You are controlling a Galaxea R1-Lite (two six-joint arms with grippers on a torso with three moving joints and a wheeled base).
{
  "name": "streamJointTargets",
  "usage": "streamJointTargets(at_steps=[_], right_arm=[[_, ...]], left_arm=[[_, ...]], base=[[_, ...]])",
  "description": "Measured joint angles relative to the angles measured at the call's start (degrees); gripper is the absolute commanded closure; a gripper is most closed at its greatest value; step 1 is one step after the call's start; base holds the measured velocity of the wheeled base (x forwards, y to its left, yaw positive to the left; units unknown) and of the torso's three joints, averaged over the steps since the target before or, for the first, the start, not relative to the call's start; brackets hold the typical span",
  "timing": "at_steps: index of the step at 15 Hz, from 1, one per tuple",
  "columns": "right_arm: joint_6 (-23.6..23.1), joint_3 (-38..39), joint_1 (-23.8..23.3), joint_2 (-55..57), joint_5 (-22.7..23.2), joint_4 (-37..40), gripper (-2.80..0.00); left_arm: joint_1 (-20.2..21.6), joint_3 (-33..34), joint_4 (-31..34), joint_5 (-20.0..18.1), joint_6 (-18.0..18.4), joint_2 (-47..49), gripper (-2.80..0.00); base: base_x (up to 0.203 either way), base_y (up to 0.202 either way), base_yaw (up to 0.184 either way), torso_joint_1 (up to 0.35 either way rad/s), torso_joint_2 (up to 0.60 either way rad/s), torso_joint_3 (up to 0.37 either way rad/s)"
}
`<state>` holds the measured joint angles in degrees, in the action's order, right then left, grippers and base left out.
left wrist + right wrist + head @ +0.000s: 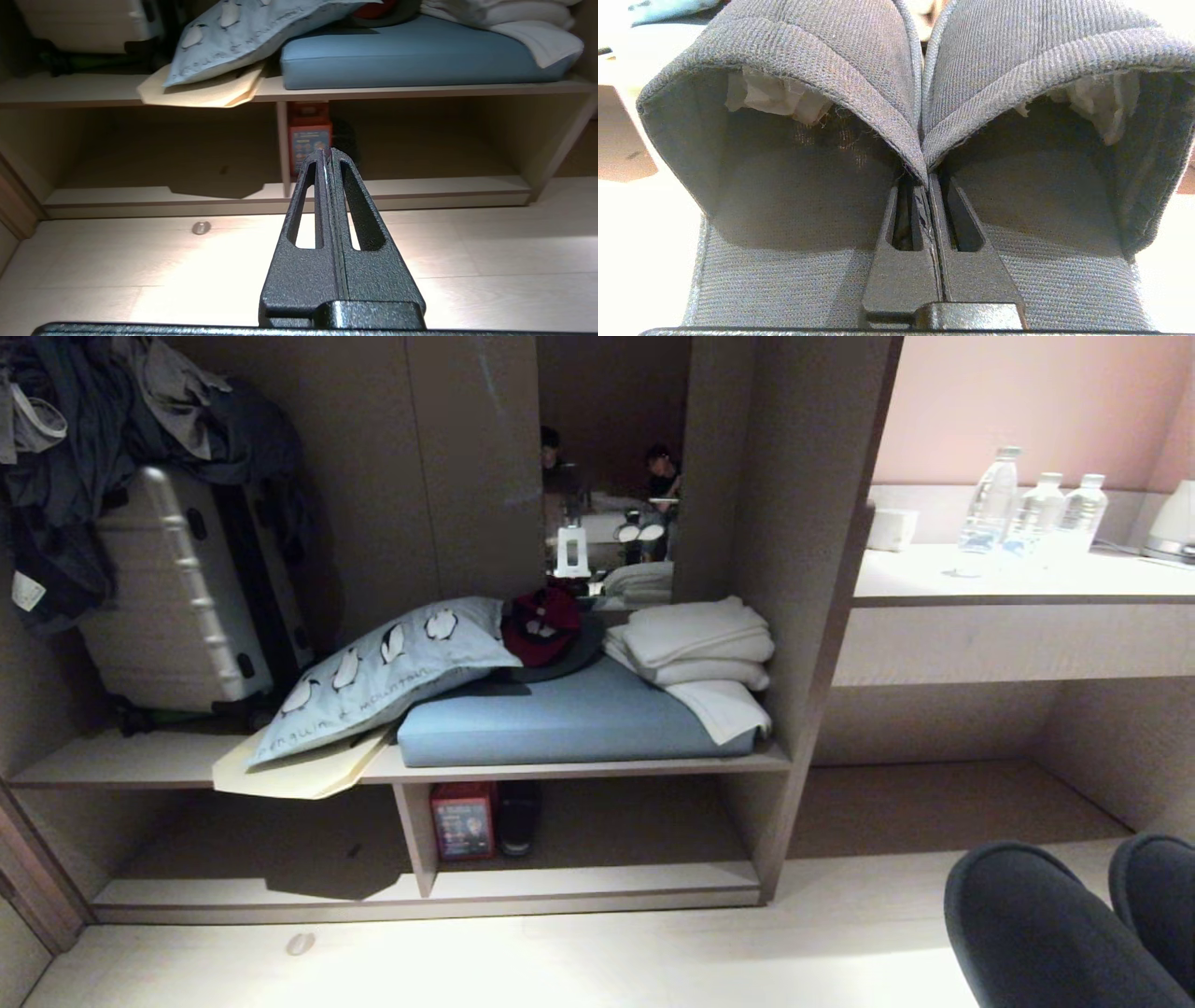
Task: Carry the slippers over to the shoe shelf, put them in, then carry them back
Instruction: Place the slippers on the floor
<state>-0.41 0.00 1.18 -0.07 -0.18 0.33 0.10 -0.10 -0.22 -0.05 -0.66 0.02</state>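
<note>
Shoe shelf is holding a red box and a dark item just beside the divider. Right claw is pinching both slippers by their inner edges, side by side, toes pointing shelfward. Left claw is hanging shut, empty.

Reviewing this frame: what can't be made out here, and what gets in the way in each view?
- Head view: the slippers are cut off by the bottom-right corner; the right claw is out of frame.
- Right wrist view: the right claw is shut on the slippers' inner edges; they block nearly everything beyond, including the shoe shelf.
- Head view: print on the red box in the shoe shelf is too small; the dark thing beside it is in shadow.
</note>
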Motion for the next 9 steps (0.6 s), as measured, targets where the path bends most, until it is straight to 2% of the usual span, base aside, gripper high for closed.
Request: streamJointTargets(at_steps=[9], right_arm=[[-0.02, 0.0, 0.0, 0.0, 0.0, 0.02, 0.0]], left_arm=[[0.0, 0.0, 0.01, -0.05, -0.02, 0.0, 0.0]], base=[[0.0, -0.197, 0.002, 0.0, 0.0, 0.003]])
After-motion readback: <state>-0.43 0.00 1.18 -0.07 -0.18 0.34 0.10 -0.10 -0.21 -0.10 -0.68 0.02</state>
